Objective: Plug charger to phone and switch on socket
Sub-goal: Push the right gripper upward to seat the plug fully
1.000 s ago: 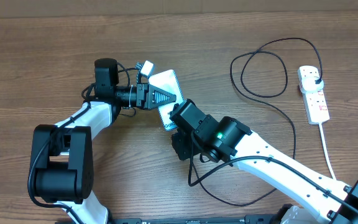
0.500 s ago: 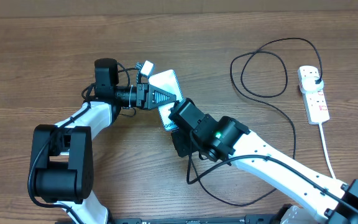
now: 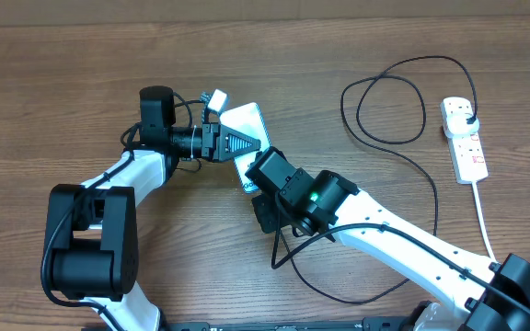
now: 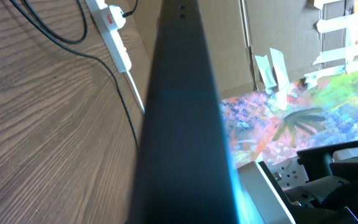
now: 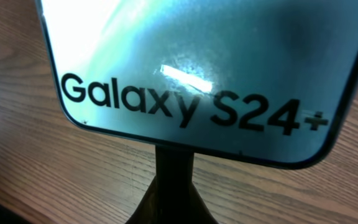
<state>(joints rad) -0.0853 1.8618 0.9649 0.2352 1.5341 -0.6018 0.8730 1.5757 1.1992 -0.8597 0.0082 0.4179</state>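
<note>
Upper centre: left hand (image 3: 240, 144) clamps the slim blue-screened smartphone (image 3: 247, 119). Right hand (image 3: 258, 195) apparently pinches the thin black charger cable (image 5: 174, 165) against its lower edge; keep it square, press gently.

I see the phone (image 5: 197, 56) filling the upper frame, its pale screen reading "Galaxy S24+". The black charger (image 5: 174, 180) tip touches the middle of the phone's lower edge, with the table (image 5: 30, 168) behind.

In black letters across the lower part of the phone (image 5: 197, 74) screen, in the right wrist view: "Galaxy S24+". From overhead, same line too small to read. Red marks on the power strip (image 3: 465, 140), not legible as letters or numbers.
</note>
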